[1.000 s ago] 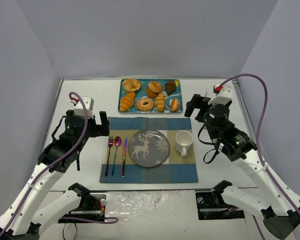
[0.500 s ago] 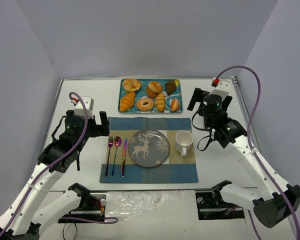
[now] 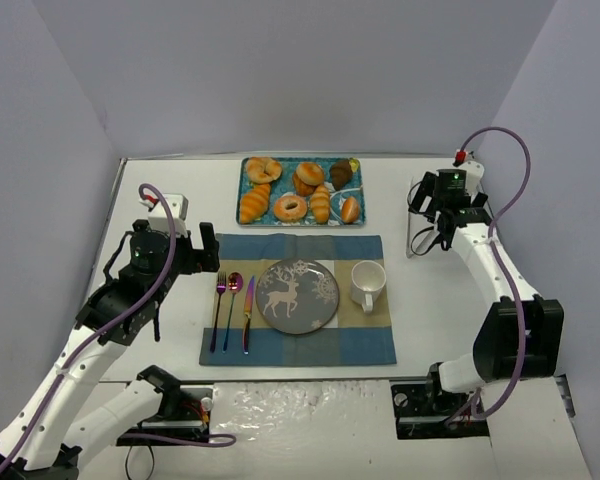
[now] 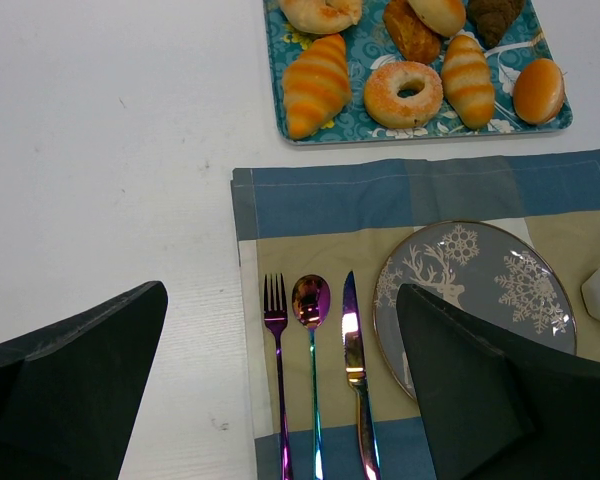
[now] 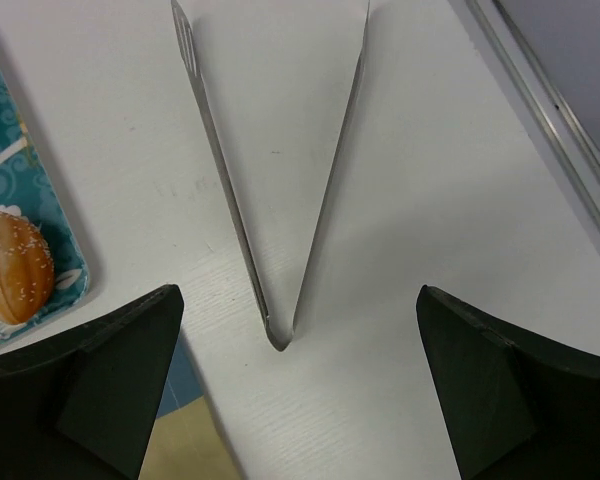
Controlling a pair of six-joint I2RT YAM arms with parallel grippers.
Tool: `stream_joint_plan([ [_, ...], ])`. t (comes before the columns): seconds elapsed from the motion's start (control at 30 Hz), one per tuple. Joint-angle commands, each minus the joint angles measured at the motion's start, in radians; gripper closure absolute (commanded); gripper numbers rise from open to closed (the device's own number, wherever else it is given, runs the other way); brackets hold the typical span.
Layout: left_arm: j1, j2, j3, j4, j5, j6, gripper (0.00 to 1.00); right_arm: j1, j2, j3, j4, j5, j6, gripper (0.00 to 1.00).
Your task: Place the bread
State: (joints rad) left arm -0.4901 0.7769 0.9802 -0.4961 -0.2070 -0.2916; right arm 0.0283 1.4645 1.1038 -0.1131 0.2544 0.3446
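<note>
1. Find the placemat (image 3: 380, 345) at lower centre of the overhead view, carrying a fork (image 3: 219, 300), spoon (image 3: 234, 290), knife (image 3: 248, 310), deer-pattern plate (image 3: 298, 296) and white mug (image 3: 367, 283) from left to right.
2. Locate the left gripper (image 4: 280, 290) at centre left of the overhead view, over the placemat's left edge. Fingers spread wide, nothing between them.
3. Locate the right gripper (image 5: 300, 292) at upper right of the overhead view. Fingers spread wide, nothing held, hovering above metal tongs (image 5: 278, 338) lying flat on the white table (image 3: 430, 320), hinge end nearest the camera in the right wrist view.
4. Find the teal patterned tray (image 4: 345, 128) at upper centre, beyond the placemat, holding several pastries.
5. Identify the ridged roll (image 3: 254, 203) in the tray's lower left corner: long, golden-orange, crossed by paler ridges, tapered at both ends.
6. Identify the ring-topped bun (image 3: 308, 173) in the tray's upper middle: round, golden-orange, ringed on top.
7. Note both lying in the tray, well apart from either gripper.
</note>
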Motion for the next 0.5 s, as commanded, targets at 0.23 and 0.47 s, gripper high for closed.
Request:
stream_joint_plan([
  [0.23,-0.007,0.0,0.028,0.051,-0.004,0.008,0.03,-0.022,0.205,0.044,0.195,-0.113,0.01,0.0],
  [0.47,-0.007,-0.009,0.025,0.053,-0.008,0.009,0.03,-0.023,0.308,0.081,0.202,-0.142,0.014,0.0],
])
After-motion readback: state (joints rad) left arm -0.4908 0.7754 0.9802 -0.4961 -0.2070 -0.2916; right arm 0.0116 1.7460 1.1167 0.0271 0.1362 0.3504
